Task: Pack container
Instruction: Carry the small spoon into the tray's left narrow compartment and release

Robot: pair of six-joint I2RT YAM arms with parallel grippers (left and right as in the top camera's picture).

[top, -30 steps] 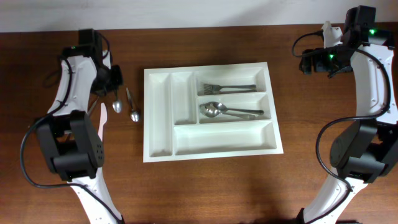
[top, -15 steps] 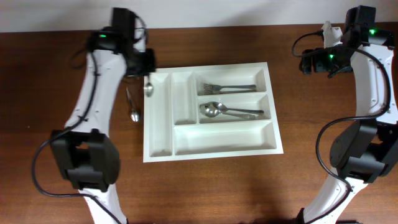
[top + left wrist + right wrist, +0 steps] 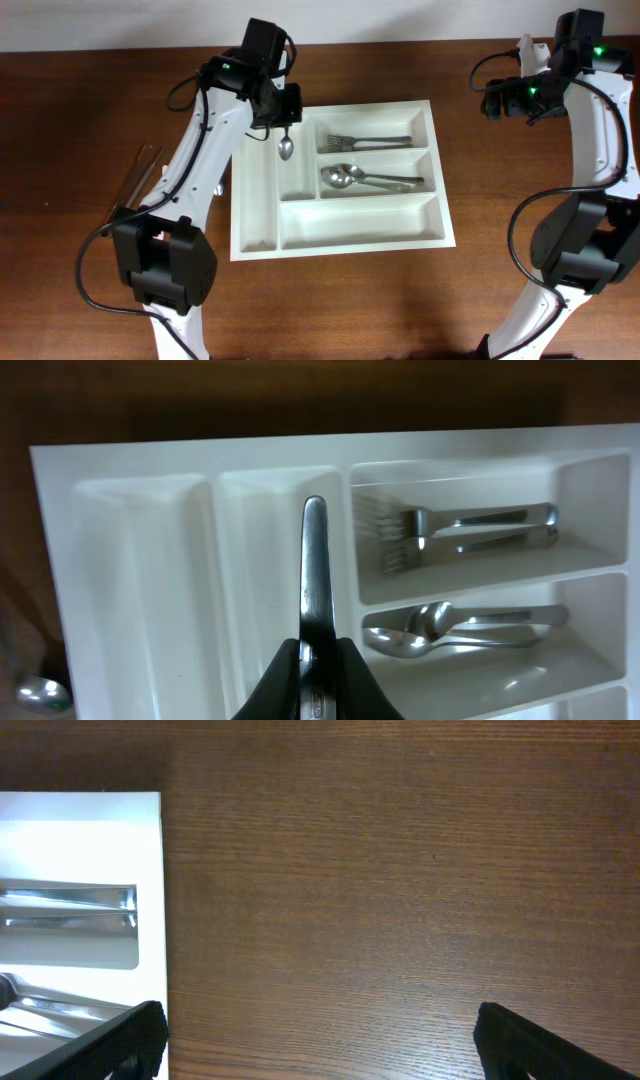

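A white cutlery tray (image 3: 335, 104) lies mid-table. Its upper right compartment holds forks (image 3: 365, 140); the one below holds spoons (image 3: 360, 178). My left gripper (image 3: 283, 120) is shut on a spoon (image 3: 285, 148) and holds it above the tray's narrow second compartment from the left. In the left wrist view the spoon (image 3: 314, 580) sticks out from the shut jaws (image 3: 316, 660) over the tray (image 3: 130, 470), with the forks (image 3: 450, 525) to the right. My right gripper (image 3: 492, 103) is open and empty over bare table right of the tray (image 3: 80, 810); its jaws (image 3: 320, 1040) are wide apart.
Another spoon (image 3: 40, 692) lies on the brown table left of the tray; in the overhead view my left arm hides it. The tray's long bottom compartment (image 3: 360, 225) and far left compartment (image 3: 254, 190) hold nothing.
My left arm has swung right from the table left of the tray to above the tray, carrying the spoon. The right arm has not moved.
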